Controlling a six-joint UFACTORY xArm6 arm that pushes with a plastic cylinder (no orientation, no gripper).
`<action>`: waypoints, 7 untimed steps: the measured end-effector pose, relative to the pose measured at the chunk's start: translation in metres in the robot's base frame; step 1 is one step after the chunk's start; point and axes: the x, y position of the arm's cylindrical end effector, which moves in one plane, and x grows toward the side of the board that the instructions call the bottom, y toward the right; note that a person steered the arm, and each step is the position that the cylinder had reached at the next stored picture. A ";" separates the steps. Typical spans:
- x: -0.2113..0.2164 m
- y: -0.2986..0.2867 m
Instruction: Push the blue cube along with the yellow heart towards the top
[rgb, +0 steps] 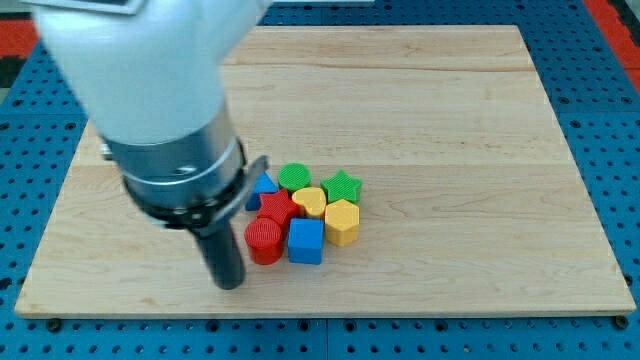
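Note:
The blue cube (306, 241) sits at the lower edge of a tight cluster of blocks near the board's middle. The yellow heart (310, 201) lies just above it, touching it. My tip (231, 283) rests on the board at the view's lower left of the cluster, close beside the red cylinder (264, 242) and about two block widths left of the blue cube. The arm's wide body hides the board's upper left.
Around the pair lie a yellow hexagon (342, 221), a green star (342, 186), a green cylinder (294, 178), a red block (277, 208) and a partly hidden blue block (264, 185). The wooden board (450, 120) lies on a blue pegboard.

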 end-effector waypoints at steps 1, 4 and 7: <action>-0.001 0.050; -0.095 0.078; -0.205 0.101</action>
